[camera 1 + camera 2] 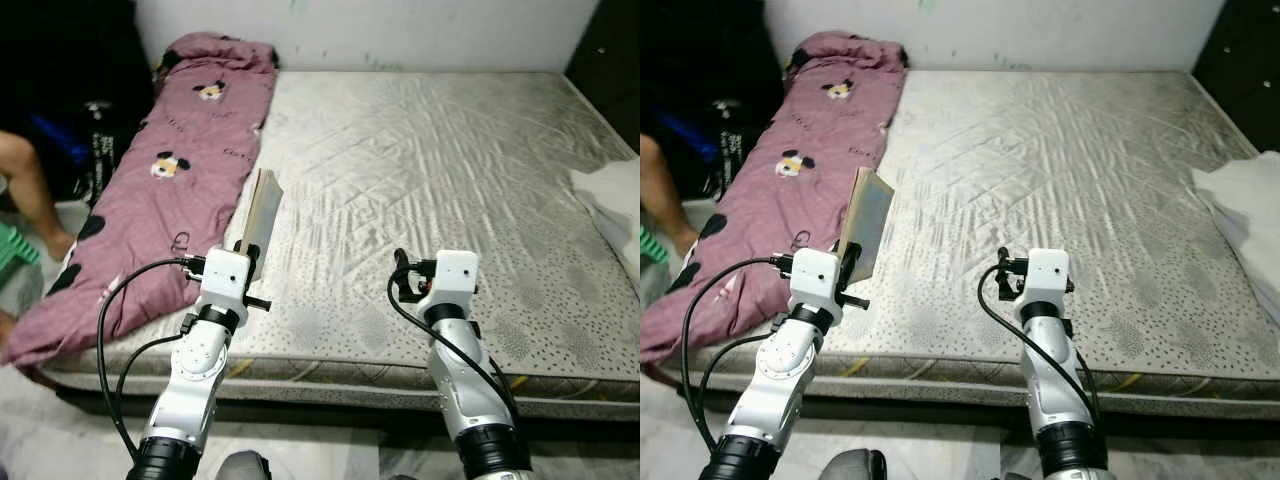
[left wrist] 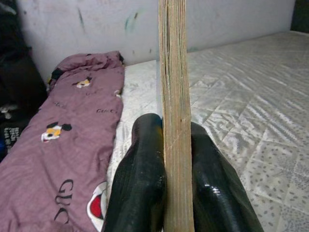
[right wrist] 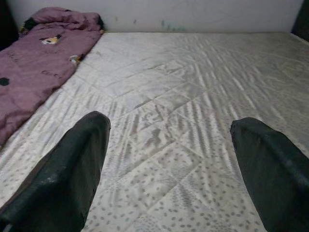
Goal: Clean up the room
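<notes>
A thin tan book [image 1: 262,208] stands upright on edge above the near left part of the grey mattress [image 1: 430,170]. My left gripper [image 2: 176,159] is shut on the book [image 2: 175,82], a black finger pressed to each cover. My right gripper [image 3: 169,164] is open over the mattress's near middle, with nothing between its fingers [image 3: 72,169]. The right wrist [image 1: 445,275] hovers just past the bed's front edge.
A purple cartoon-print quilt [image 1: 175,170] lies along the bed's left side. A white cloth [image 1: 610,205] rests at the right edge. A person's leg [image 1: 35,195] and dark bags [image 1: 95,140] are on the floor to the left. A wall [image 1: 400,30] backs the bed.
</notes>
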Robot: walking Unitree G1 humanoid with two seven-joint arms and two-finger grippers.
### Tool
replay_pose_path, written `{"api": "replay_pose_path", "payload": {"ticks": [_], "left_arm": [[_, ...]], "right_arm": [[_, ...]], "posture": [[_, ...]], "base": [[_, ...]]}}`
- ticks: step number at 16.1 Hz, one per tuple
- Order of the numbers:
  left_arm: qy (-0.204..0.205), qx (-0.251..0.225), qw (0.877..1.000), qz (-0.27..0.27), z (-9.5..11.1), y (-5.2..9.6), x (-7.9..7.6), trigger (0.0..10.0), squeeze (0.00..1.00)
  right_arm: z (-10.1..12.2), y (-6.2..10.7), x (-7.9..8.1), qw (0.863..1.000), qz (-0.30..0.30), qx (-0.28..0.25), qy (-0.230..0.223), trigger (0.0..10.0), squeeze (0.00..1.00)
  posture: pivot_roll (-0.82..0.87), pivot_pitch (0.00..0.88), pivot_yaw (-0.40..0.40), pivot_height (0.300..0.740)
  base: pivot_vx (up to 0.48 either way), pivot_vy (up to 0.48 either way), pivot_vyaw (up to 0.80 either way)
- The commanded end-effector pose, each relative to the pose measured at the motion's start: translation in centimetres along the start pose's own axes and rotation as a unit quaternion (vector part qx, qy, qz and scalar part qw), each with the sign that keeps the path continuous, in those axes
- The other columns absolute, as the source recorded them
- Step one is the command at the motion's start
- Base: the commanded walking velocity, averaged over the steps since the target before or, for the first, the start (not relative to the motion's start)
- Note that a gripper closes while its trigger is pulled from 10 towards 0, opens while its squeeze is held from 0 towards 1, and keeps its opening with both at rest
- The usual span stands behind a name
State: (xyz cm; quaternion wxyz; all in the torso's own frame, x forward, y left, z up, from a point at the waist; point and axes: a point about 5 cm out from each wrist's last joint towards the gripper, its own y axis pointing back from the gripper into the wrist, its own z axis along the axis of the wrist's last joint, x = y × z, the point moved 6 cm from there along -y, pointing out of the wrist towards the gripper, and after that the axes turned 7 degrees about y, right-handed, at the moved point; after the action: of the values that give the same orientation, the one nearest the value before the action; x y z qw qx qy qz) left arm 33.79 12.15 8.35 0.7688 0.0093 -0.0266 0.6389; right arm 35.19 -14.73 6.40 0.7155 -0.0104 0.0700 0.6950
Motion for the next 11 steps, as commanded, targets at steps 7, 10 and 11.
{"api": "replay_pose_path", "payload": {"ticks": [7, 10, 11], "left_arm": [[0.001, -0.023, 1.0, -0.003, 1.29, -0.44, 0.0, 10.0, 0.0], [0.001, -0.024, 1.0, -0.003, 1.29, -0.45, 0.0, 10.0, 0.0], [0.006, -0.026, 1.0, -0.004, 1.35, -0.47, -0.07, 10.0, 0.0]], "right_arm": [[-0.07, -0.14, -0.01, 1.0, -0.001, 0.004, -0.001, 10.0, 0.0], [-0.05, -0.14, 0.01, 1.0, -0.001, 0.003, -0.001, 10.0, 0.0], [-0.05, -0.16, -0.01, 1.0, -0.001, 0.003, -0.001, 10.0, 0.0]], "posture": [[0.01, 0.0, 0.024, 0.74], [0.01, 0.0, 0.024, 0.74], [0.01, 0.0, 0.023, 0.74]], "base": [[0.0, -0.321, 0.0], [0.0, -0.299, 0.0], [0.0, 0.0, 0.0]]}}
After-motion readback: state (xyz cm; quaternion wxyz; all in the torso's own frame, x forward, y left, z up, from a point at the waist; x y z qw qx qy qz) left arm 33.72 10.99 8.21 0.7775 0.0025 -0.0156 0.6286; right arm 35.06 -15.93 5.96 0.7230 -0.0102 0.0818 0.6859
